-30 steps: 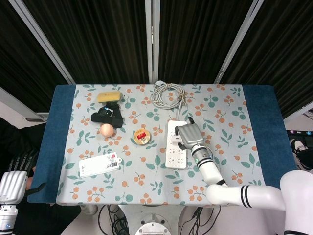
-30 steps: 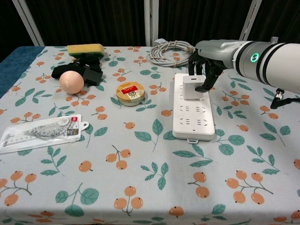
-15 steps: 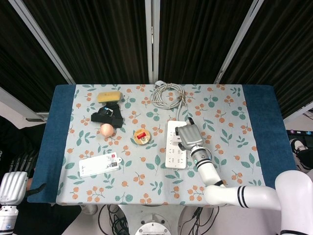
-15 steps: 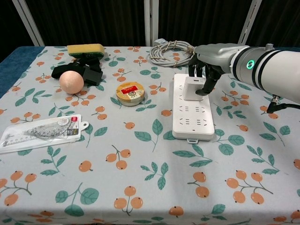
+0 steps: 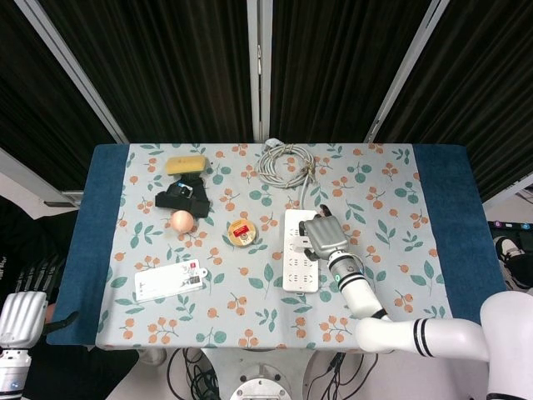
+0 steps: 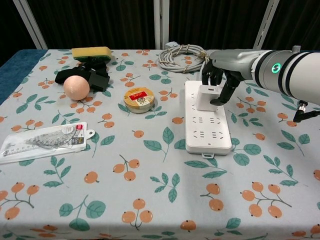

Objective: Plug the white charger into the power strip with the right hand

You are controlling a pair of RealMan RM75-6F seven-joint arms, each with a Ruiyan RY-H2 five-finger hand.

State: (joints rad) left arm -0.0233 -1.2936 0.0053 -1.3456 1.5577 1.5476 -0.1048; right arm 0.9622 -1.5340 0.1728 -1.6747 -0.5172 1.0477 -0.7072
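The right hand (image 6: 218, 80) pinches the white charger (image 6: 206, 97), which stands on the power strip's (image 6: 207, 131) far end; uneven pressure could tilt it or slide the strip.

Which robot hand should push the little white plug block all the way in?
The right robot hand. It already grips the small white charger block standing on the white rectangular power strip. The left robot hand sits off the table's near-left corner, far away.
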